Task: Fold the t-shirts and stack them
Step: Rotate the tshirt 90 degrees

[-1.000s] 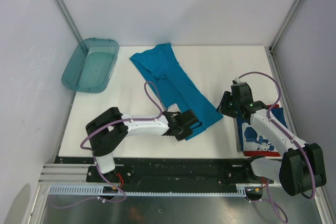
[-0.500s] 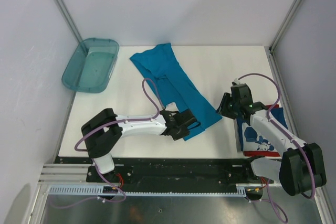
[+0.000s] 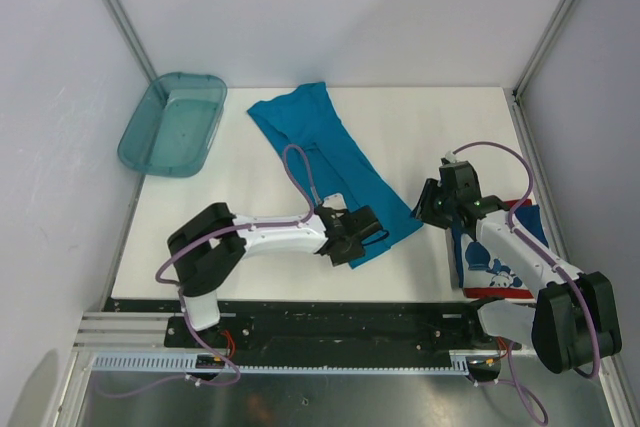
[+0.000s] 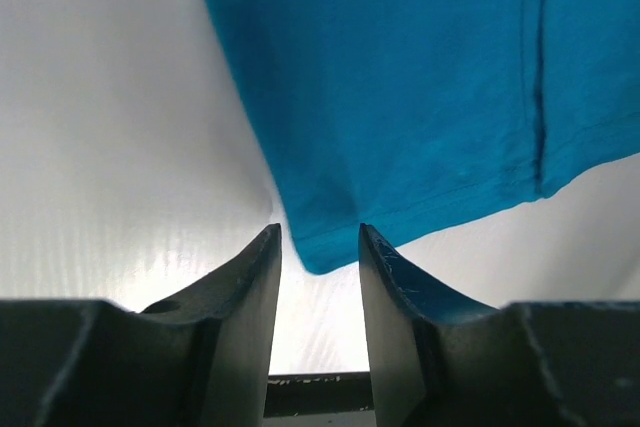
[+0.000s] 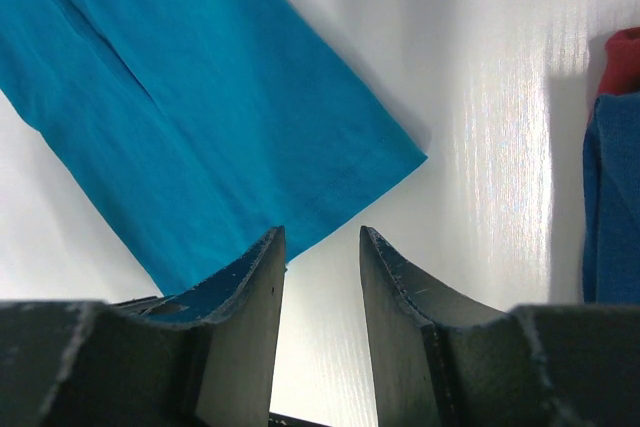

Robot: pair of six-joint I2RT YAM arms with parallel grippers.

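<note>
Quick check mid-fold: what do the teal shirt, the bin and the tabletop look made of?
Teal shirt: soft matte knit cloth, likely cotton; stitched hem, limp folds.
Bin: translucent glossy teal plastic; you can see through its walls.
Tabletop: smooth white hard sheet, semi-gloss with streaky glare; exact material unclear.

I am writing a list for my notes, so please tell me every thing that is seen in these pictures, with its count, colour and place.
plain t-shirt: one, teal-blue, lying slantwise on the middle of the table
folded t-shirt: one, dark blue with white print and red edge, near right, partly under the right arm
bin: one, translucent teal, at the table's far left corner
table: one, white
left pincer: one, black, open, at the plain t-shirt's near corner
right pincer: one, black, open, beside the plain t-shirt's near right corner
</note>
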